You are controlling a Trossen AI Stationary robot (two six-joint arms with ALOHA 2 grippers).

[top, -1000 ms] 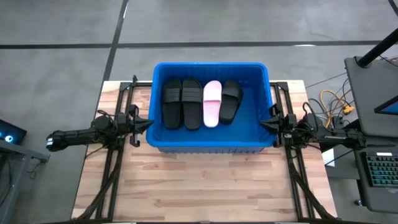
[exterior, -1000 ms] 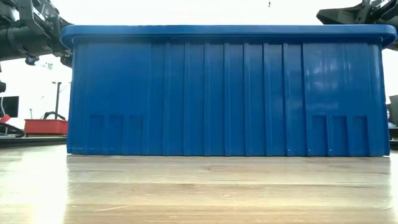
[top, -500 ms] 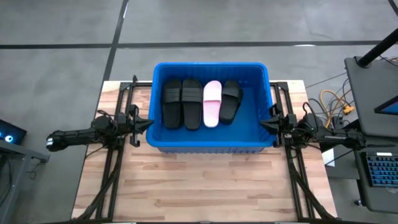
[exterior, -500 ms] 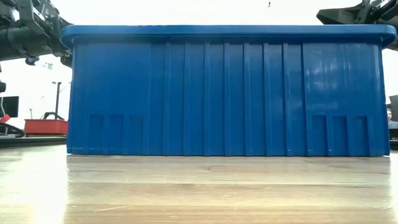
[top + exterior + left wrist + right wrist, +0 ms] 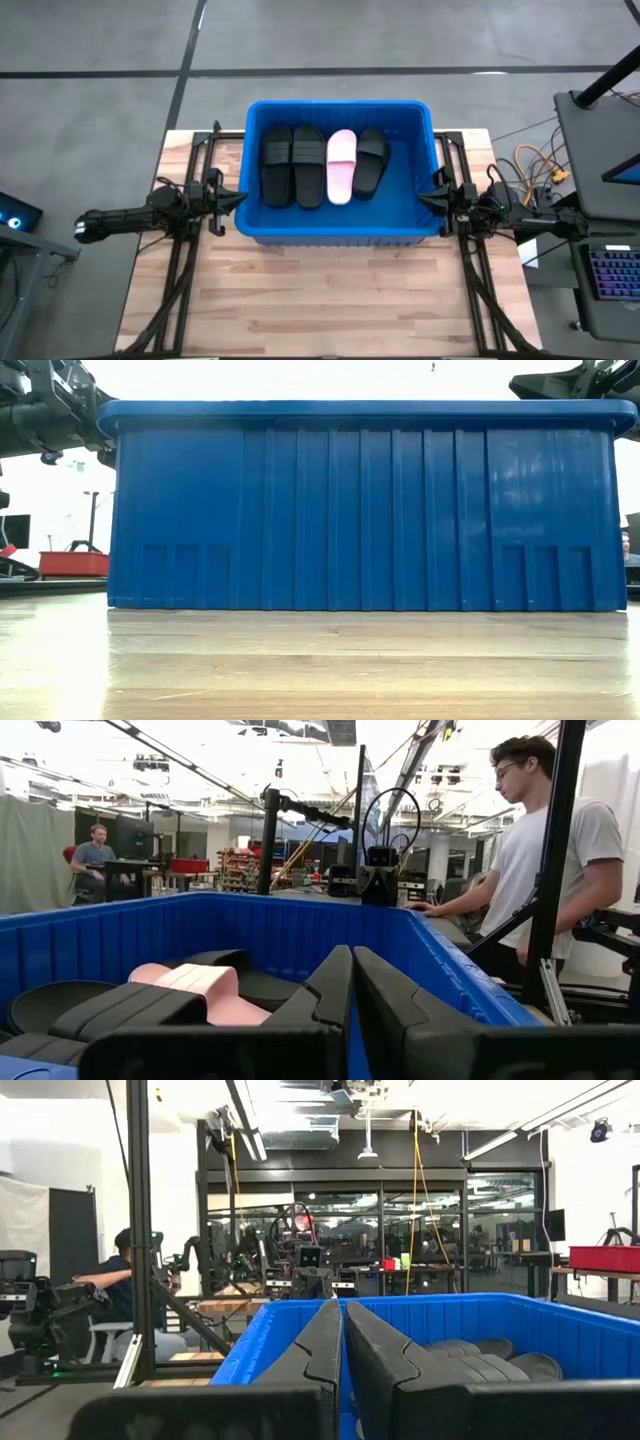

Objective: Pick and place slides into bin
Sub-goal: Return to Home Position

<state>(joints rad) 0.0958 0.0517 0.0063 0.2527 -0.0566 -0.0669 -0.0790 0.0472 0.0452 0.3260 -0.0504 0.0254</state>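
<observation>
**High view:** The blue bin [image 5: 338, 104] sits upper centre on the wooden table [image 5: 330, 300]. Four slides lie side by side on its floor, straps up: three black slides [image 5: 308, 166], and one pink slide [image 5: 342, 166] third from the left. No slide shows on the table, so loading looks finished. The left gripper [image 5: 236, 198] at mid-left and the right gripper [image 5: 426, 199] at mid-right each point at a bin end wall from outside the rim. I judge this a parked, out-of-the-way pose.

**Low view:** The bin's ribbed front wall fills the frame and hides the slides. An arm shows in each upper corner at rim height.

**Left wrist view:** Its fingers [image 5: 330, 985] are closed together, empty. The pink slide lies inside the bin beyond them, and a person [image 5: 545, 860] stands past the table.

**Right wrist view:** Its fingers [image 5: 325, 1345] are likewise pressed together, holding nothing. Black slides show past the rim.
</observation>
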